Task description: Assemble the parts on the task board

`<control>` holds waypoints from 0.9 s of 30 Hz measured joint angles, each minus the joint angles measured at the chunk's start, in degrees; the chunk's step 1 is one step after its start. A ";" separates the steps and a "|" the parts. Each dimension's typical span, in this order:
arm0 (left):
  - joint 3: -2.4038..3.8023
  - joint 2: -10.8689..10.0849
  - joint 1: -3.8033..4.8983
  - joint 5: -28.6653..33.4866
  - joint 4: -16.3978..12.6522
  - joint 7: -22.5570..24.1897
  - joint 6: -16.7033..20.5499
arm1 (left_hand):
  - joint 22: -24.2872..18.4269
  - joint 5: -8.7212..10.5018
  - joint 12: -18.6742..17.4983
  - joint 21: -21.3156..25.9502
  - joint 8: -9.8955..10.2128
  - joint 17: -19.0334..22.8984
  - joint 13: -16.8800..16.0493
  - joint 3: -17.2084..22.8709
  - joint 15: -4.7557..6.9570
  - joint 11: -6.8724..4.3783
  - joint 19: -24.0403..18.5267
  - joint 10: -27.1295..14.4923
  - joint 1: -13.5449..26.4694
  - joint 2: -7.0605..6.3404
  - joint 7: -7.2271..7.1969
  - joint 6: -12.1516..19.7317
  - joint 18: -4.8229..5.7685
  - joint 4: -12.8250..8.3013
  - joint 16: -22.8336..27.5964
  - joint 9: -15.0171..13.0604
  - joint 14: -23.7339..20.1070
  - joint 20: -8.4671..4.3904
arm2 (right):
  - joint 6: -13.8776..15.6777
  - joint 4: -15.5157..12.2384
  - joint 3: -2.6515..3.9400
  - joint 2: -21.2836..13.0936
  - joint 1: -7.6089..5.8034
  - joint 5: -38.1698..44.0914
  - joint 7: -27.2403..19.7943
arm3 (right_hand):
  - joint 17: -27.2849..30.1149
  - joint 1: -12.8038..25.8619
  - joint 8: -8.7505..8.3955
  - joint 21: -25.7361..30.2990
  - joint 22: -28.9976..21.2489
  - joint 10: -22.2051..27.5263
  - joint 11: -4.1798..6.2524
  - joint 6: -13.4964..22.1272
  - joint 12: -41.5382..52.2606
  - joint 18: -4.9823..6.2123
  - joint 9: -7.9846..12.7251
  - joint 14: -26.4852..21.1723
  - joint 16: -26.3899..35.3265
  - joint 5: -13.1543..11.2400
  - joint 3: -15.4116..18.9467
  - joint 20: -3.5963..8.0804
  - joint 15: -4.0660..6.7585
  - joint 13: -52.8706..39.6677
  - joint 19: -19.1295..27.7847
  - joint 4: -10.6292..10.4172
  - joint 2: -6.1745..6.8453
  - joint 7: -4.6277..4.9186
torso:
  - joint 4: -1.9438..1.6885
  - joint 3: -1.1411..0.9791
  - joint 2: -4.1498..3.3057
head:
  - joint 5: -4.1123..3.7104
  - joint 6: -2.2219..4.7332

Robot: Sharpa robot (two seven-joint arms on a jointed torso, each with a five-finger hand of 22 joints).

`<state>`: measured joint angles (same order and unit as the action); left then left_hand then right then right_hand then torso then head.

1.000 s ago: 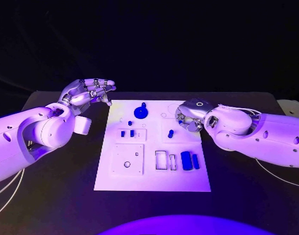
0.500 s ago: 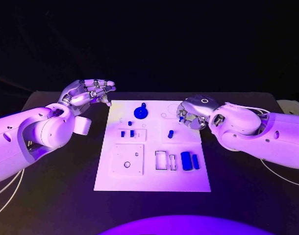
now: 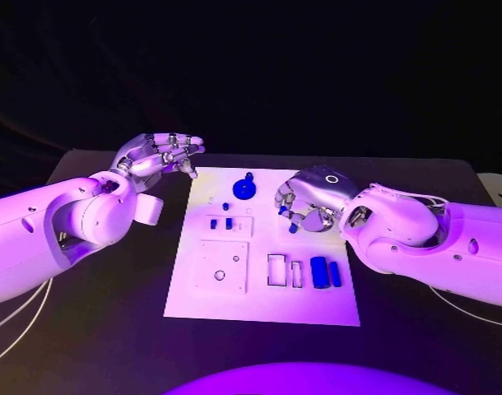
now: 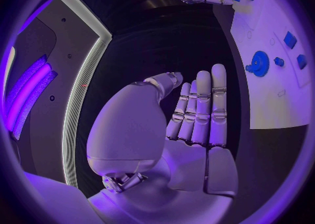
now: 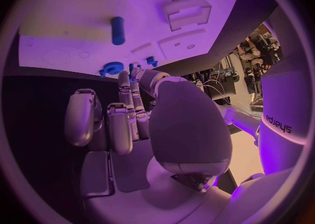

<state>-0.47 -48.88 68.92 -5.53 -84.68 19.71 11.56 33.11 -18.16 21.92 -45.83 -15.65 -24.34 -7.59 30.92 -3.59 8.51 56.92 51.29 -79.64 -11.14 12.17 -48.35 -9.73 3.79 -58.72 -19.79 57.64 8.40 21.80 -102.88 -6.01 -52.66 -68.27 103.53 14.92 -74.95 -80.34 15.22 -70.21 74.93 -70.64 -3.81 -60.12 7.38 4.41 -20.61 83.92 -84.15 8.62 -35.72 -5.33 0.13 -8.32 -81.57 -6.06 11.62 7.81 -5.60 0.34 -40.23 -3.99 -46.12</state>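
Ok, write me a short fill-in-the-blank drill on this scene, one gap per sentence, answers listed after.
1. The task board lies on a table whose colour is ____.
2. The round blue gear sits at the board's far end, nearer the robot's ____ hand.
3. The left hand hovers beside the board and holds ____.
4. The right hand hangs above the ____.

Missing words: black; left; nothing; task board
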 measured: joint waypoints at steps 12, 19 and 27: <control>0.00 0.48 -0.30 0.00 -0.44 -0.02 -0.01 | -0.01 0.00 0.00 0.00 0.00 0.00 0.00 0.00 0.00 0.00 0.00 0.00 0.00 0.00 0.00 0.00 0.00 0.00 0.00 0.00 0.00 0.00 | 0.41 1.09 -0.55 7.39 2.77 -0.11 -0.90 | 0.01 0.37 -0.01 0.00 -0.01 0.00 -0.01 0.16 0.01 0.00 0.06 0.00 0.00 -0.10 0.00 0.00 0.00 0.01 0.00 0.00 0.08 -0.02 | -0.03 0.09 0.01 | 3.39 -0.76; 0.00 0.70 -0.33 0.00 -0.62 -0.07 -0.02 | -0.01 0.00 0.00 0.00 0.00 0.06 0.00 0.00 0.00 0.00 0.00 0.00 0.00 0.00 0.00 0.00 0.00 0.00 0.00 0.00 0.00 0.00 | 0.18 2.79 -0.81 9.41 4.17 -0.19 -1.39 | 0.01 0.52 -0.06 0.00 -0.02 0.00 -0.01 0.17 0.01 0.00 0.00 0.00 0.00 -0.11 0.01 0.00 0.00 0.01 0.00 -0.01 -0.07 -0.02 | -0.01 0.14 -0.03 | 4.51 -1.29; 0.00 0.86 -0.34 0.00 -0.74 -0.12 -0.03 | 0.05 0.00 0.00 0.00 0.00 0.06 0.05 0.00 0.00 0.00 0.00 0.00 0.00 0.00 0.00 0.00 0.00 0.00 0.00 0.00 0.00 0.00 | -0.20 3.56 -0.99 11.08 5.34 -0.45 -1.78 | 0.02 0.58 -0.07 -0.24 -0.02 -0.01 -0.01 0.19 0.01 0.00 0.02 0.00 -0.23 -0.11 0.01 0.00 0.00 0.02 0.01 -0.01 -0.13 -0.02 | 0.09 0.09 -0.05 | 5.25 -1.64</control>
<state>-0.47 -48.03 68.59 -5.53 -85.42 19.59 11.52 33.15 -18.16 21.92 -45.83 -15.65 -24.27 -7.53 30.92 -3.60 8.51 56.92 51.30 -79.64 -11.14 12.17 -48.35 -9.73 3.79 -58.72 -19.79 57.64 8.40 21.61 -99.32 -7.00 -41.58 -62.92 103.08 13.14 -74.93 -79.76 15.15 -70.45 74.91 -70.64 -3.82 -59.94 7.39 4.41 -20.59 83.92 -84.38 8.50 -35.72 -5.33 0.13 -8.31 -81.57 -6.07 11.49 7.79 -5.51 0.43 -40.28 1.26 -47.75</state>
